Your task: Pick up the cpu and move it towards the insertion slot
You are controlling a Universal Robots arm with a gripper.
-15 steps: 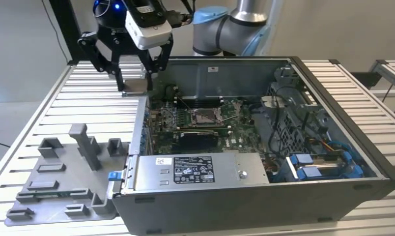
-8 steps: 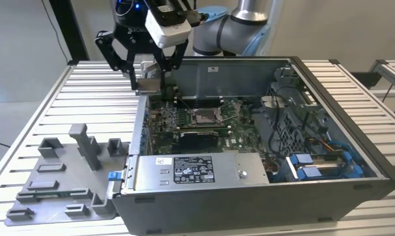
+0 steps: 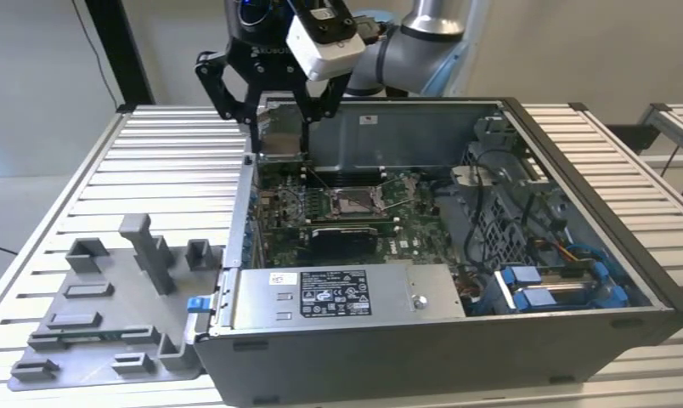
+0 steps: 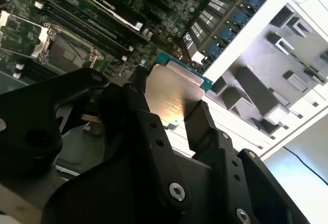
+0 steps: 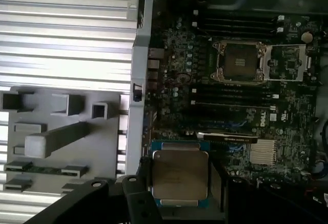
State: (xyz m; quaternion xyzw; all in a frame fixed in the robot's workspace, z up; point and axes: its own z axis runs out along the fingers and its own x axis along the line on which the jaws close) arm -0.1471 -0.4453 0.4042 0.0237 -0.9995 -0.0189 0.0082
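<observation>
**While chip is clamped, gripper hangs at the case edge**

As the gripper (image 3: 279, 138) hangs over the left wall of the open computer case (image 3: 432, 357), its fingers (image 5: 145, 179) are closed narrow on the cpu (image 5: 180, 175), pinching two opposite edges. That grip likely leaves both flat faces free. The silvery top faces the wrist, so the contact side probably points down at the motherboard (image 5: 205, 106) for seating. The socket (image 3: 353, 201) lies lower than the gripper and deeper inside the case, well apart from the chip, its centre bare. A grey tray (image 3: 104, 314) sits outside the case, well apart from the fingers.
</observation>
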